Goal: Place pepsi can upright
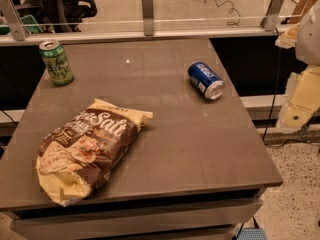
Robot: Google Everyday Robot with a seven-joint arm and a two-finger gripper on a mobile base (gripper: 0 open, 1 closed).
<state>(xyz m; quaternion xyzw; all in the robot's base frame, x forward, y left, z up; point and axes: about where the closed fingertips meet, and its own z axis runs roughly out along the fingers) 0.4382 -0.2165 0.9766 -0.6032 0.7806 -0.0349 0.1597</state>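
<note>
1. We see the pepsi can (206,80) lying on its side on the grey table (200,144), in the far right part of the top. Its silver end is turned toward us and to the right.
2. We find a green can (56,62) standing upright near the far left corner, well apart from the pepsi can.
3. We note a brown and cream chip bag (85,151) lying flat on the near left part of the table. Its lower end reaches close to the front edge, and it touches neither can.
4. We see the tool (299,101) at the right edge of the view, a pale cream and white shape beyond the table's right side and above the speckled floor (295,204). It is well apart from the pepsi can, and we cannot tell whether it is open or closed.
5. We see a rail (147,5) with metal posts running along the far side of the table.
</note>
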